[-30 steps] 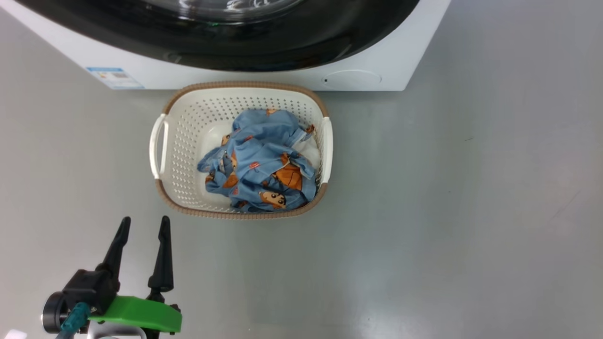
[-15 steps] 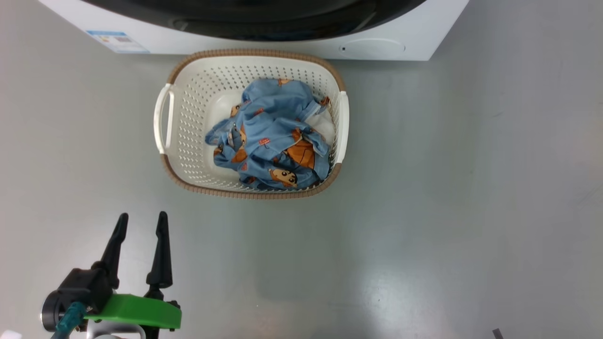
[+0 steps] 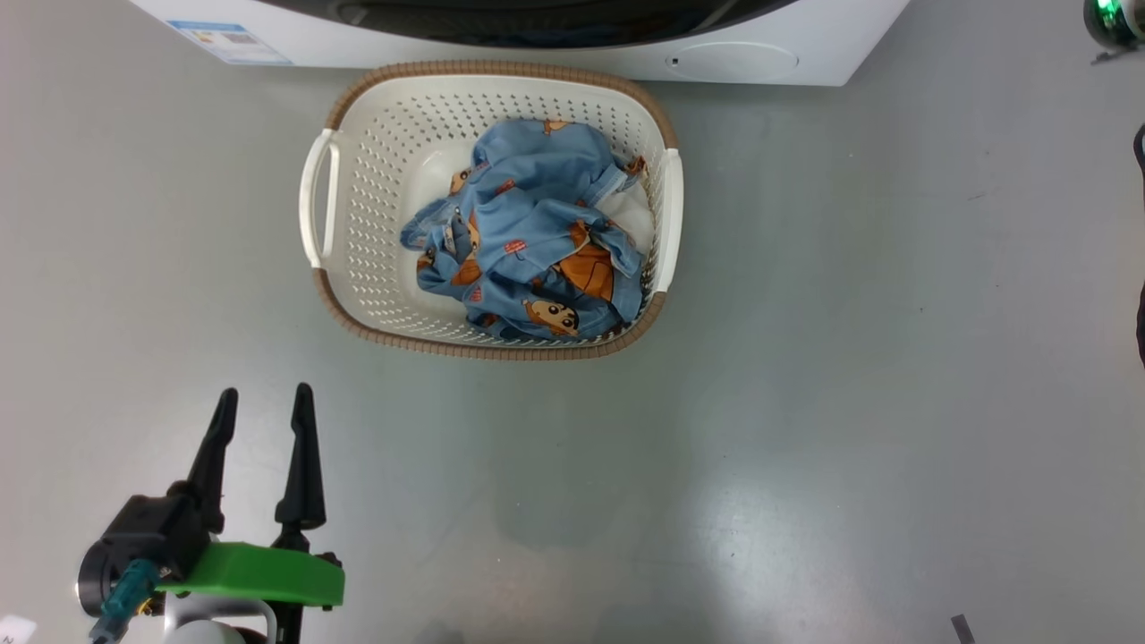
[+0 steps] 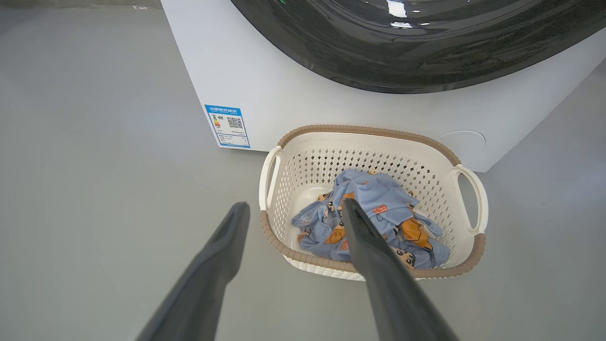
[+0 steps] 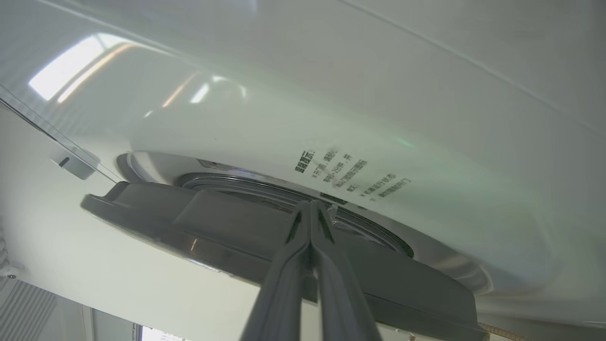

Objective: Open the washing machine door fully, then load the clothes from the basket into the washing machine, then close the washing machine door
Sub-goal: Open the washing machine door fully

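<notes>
At the lower left of the head view the left hand (image 3: 266,389) hovers over the bare grey floor (image 3: 805,447), its two dark fingers spread apart and grasping nothing. It is well short of the basket.

Further along, the washing machine (image 3: 537,54) runs across the top, with a blue energy label (image 3: 231,40) at its left corner. The cream perforated basket (image 3: 490,68) stands on the floor close against the machine's front. Whether they touch, I cannot tell. The clothes (image 3: 537,241) lie bunched in the basket's right half — light blue fabric with orange-brown cartoon figures and a patch of white. None of it is loaded yet. To the right, the round service cap (image 3: 732,60) sits low on the white panel.

In the left wrist view the washing machine door (image 4: 426,52) shows as a glossy black curve above the basket. How far it stands open is not clear.

The right hand (image 5: 310,204) has its fingers clenched together on nothing. Its tips are at the seam between a grey rounded part and a glossy white surface with printed text.

I judge the first step — opening the door — to be in hand. The next move likely calls for the right hand to swing the door fully wide. Only then should the left hand go down to the clothes.
</notes>
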You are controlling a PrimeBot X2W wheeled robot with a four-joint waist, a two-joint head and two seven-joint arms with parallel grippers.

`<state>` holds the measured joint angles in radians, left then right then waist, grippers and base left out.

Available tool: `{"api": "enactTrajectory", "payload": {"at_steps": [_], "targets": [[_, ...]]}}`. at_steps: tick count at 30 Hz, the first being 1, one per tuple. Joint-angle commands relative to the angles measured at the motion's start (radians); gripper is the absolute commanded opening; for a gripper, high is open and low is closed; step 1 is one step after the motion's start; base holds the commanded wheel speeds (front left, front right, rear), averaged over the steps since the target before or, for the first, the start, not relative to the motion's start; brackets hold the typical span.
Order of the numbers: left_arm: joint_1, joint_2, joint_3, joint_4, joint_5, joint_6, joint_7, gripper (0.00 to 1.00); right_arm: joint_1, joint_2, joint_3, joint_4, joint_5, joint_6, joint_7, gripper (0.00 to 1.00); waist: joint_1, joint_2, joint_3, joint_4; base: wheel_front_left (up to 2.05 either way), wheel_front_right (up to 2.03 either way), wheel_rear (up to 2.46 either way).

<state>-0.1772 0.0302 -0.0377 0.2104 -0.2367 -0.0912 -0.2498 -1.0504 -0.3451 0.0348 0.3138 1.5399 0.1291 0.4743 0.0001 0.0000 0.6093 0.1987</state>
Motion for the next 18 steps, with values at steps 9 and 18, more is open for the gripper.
{"api": "enactTrajectory", "payload": {"at_steps": [9,18], "targets": [[0.013,0.02,0.016,-0.009,-0.023,0.014,-0.012,1.0,-0.055,-0.001,0.035,-0.031,0.006,0.002,0.02,0.0,0.0,0.0,0.011,0.033,0.0,0.0,0.0],[0.022,0.02,-0.001,-0.009,-0.031,0.02,-0.012,1.0,-0.094,-0.016,0.05,-0.031,0.005,0.002,0.025,0.0,0.0,0.0,0.032,0.051,0.0,0.0,0.0]]}}
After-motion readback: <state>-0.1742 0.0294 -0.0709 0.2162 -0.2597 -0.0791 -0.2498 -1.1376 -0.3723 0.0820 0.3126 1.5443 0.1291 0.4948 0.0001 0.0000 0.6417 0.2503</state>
